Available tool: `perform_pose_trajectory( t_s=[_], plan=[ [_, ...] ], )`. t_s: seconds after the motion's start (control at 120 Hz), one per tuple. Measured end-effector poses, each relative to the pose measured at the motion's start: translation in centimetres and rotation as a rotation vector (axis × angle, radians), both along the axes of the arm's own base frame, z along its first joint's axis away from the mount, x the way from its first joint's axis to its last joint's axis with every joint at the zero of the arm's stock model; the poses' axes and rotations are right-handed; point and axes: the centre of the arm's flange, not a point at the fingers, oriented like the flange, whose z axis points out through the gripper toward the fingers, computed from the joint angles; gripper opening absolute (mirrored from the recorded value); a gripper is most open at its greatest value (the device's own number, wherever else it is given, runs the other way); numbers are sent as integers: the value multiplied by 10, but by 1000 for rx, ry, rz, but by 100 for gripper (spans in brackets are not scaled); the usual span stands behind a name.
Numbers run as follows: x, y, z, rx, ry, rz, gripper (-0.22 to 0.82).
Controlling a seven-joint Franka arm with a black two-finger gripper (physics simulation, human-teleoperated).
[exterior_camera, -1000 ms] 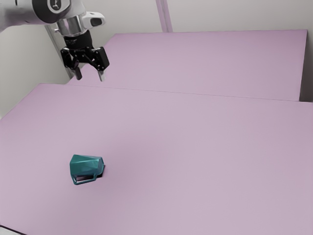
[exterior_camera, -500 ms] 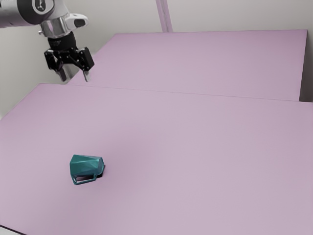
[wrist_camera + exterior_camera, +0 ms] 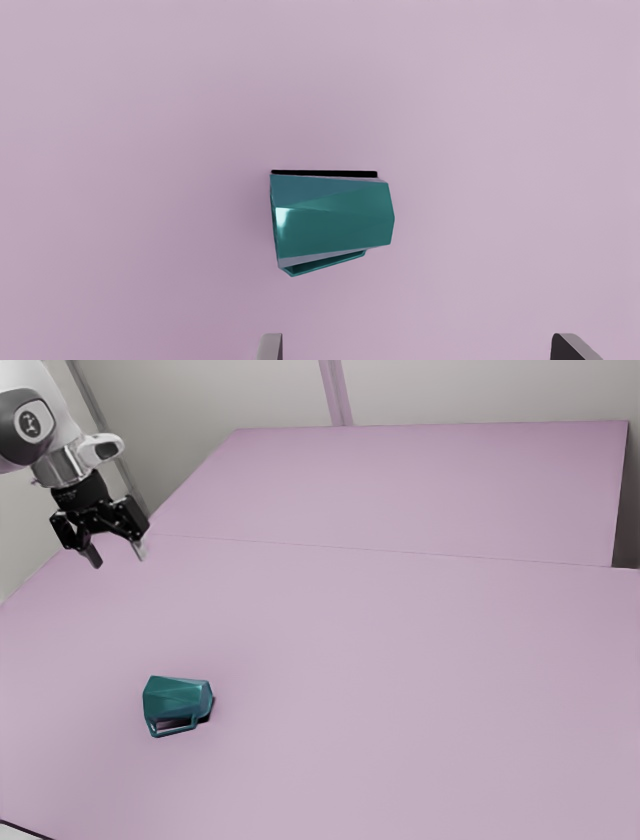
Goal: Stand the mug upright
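On the pale pink table (image 3: 400, 660), toward the exterior view's left, a teal faceted mug (image 3: 177, 698) is laid on its side rather than stood on its base. Its weight is borne by the flank of its body; in the exterior view its handle (image 3: 175, 730) is turned toward the near edge of the table. In the wrist view the handle is partly covered by the body and seems to be slanted down to the tabletop, so the mug is probably kept from rolling that way. Which end is the mouth cannot be told for certain.

Above the table, well apart from the mug, the black gripper (image 3: 118, 562) is held with its fingers spread wide and nothing gripped between them. That height and spread would suit a descent over the body; if it were squeezed off-centre, the tapered shape might be made to slip or roll.
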Motion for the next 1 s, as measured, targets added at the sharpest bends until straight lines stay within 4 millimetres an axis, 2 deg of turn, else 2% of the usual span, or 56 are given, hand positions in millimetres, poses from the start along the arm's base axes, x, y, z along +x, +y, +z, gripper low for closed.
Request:
perform_pose_trajectory(
  t_s=[0.175, 0.342, 0.733, 1.0],
  plan=[
    [-12, 13, -16, -81, -60, -10, 58],
    [-22, 25, -47, -165, -100, -23, 58],
    [-65, 58, -120, -296, -184, -22, 58],
    [-93, 77, -160, -355, -234, -12, 58]
  ],
)
